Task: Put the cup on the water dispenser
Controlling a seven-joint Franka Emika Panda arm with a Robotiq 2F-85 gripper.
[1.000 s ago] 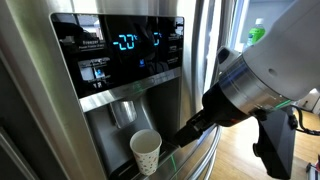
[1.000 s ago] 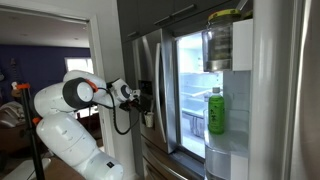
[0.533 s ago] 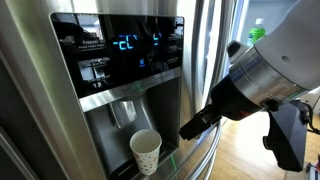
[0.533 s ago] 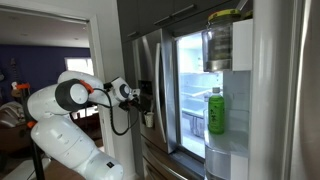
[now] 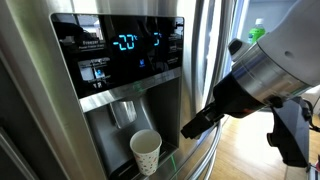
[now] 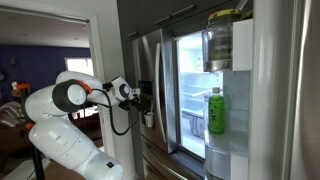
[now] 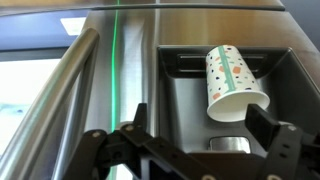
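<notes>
The gripper (image 7: 198, 118) is spread wide and holds nothing, touching neither cup nor fridge. The cup (image 7: 232, 80) stands in the dispenser (image 7: 185, 95) alcove, beyond the fingertips; in an exterior view the cup (image 5: 146, 152) is near the gripper (image 5: 192, 127) but apart.

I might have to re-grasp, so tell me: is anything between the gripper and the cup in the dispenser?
Nothing visible does. The cup stands in the water dispenser alcove. The open gripper hangs apart from it, just outside the alcove. Only open air lies between them in an exterior view and the wrist view.
</notes>
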